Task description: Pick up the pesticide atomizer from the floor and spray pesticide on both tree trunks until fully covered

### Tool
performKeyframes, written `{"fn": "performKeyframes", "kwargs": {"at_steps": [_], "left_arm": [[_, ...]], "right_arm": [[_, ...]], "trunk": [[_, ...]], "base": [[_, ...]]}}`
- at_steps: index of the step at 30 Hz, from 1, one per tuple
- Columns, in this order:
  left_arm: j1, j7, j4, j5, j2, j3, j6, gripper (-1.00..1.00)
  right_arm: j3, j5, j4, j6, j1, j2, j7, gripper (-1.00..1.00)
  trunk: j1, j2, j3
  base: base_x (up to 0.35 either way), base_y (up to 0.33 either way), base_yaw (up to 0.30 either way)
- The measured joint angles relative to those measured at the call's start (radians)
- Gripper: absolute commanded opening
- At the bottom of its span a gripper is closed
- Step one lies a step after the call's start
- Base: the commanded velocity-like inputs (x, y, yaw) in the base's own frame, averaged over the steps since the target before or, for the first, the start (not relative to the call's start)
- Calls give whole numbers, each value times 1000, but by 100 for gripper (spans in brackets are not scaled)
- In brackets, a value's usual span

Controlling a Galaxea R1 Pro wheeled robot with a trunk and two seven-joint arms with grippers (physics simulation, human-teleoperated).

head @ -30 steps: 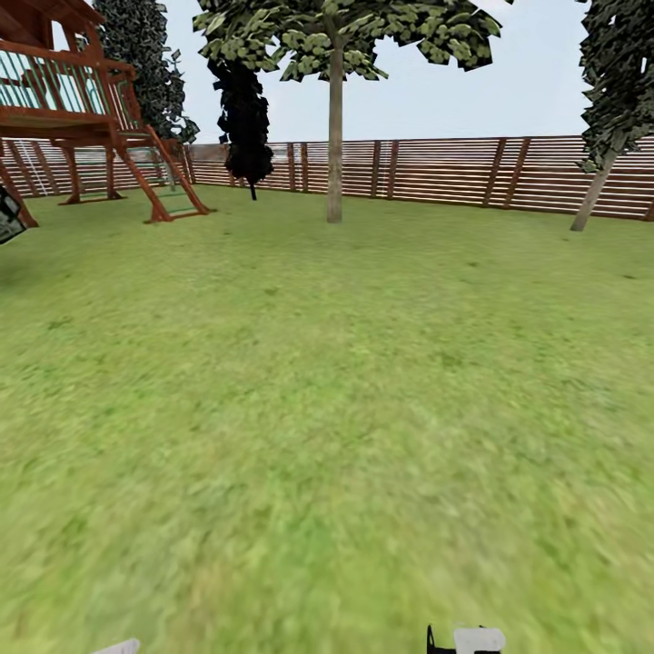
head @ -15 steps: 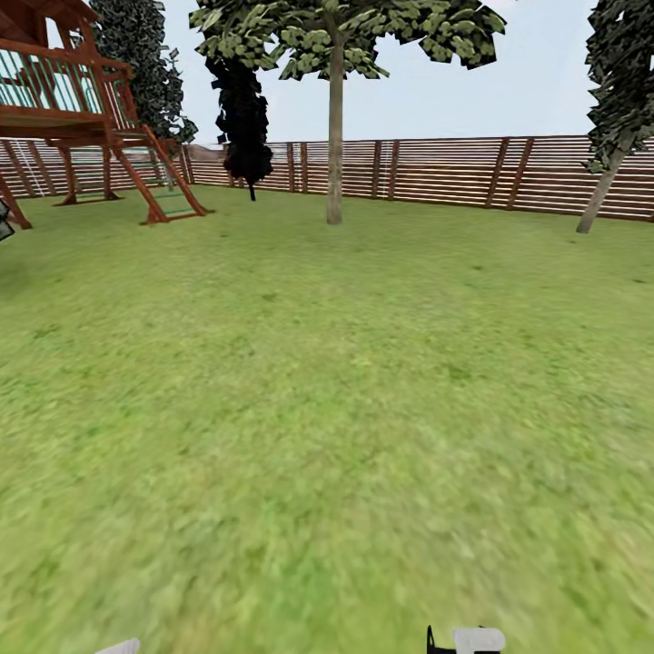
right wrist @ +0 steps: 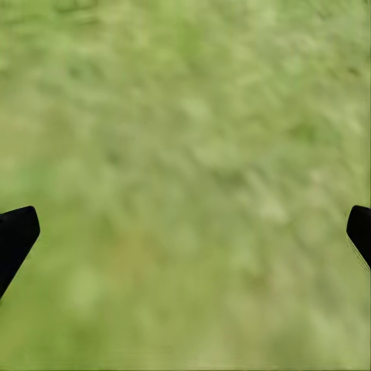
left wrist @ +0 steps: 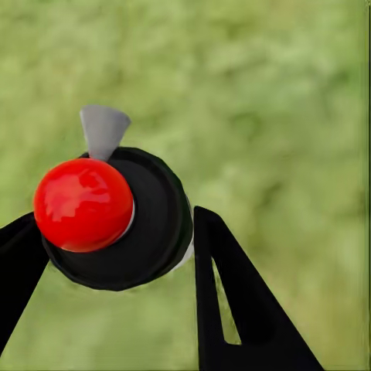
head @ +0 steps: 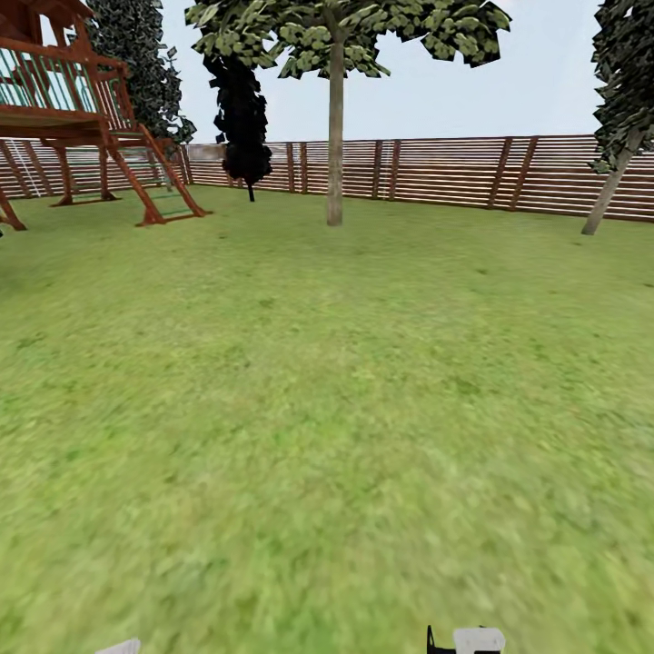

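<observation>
A grassy garden (head: 327, 409) with one slatted fence (head: 454, 173), one wooden play tower (head: 73, 109), and two pale-trunked trees — one straight ahead (head: 335, 127), one leaning at far right (head: 613, 186). One pesticide atomizer (left wrist: 116, 216), black with a red top, sits clasped between the left gripper's (left wrist: 108, 255) two fingers, above the grass. The right gripper (right wrist: 185, 232) points down at bare lawn — fingers spread wide, holding nothing.

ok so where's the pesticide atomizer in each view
Head view: tree trunk and fence ahead across the lawn.
Left wrist view: pesticide atomizer left of centre, held in the left gripper.
Right wrist view: right gripper open over grass.
Shared landmark: the grass.
</observation>
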Motion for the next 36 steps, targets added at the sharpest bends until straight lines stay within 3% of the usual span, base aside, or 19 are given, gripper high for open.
{"fn": "performKeyframes", "kwargs": {"at_steps": [36], "left_arm": [[1,0,0,-1,-3,-2,1,-100]], "right_arm": [[0,0,0,0,0,0,0,100]], "trunk": [[0,0,0]], "base": [[339,0,0]]}}
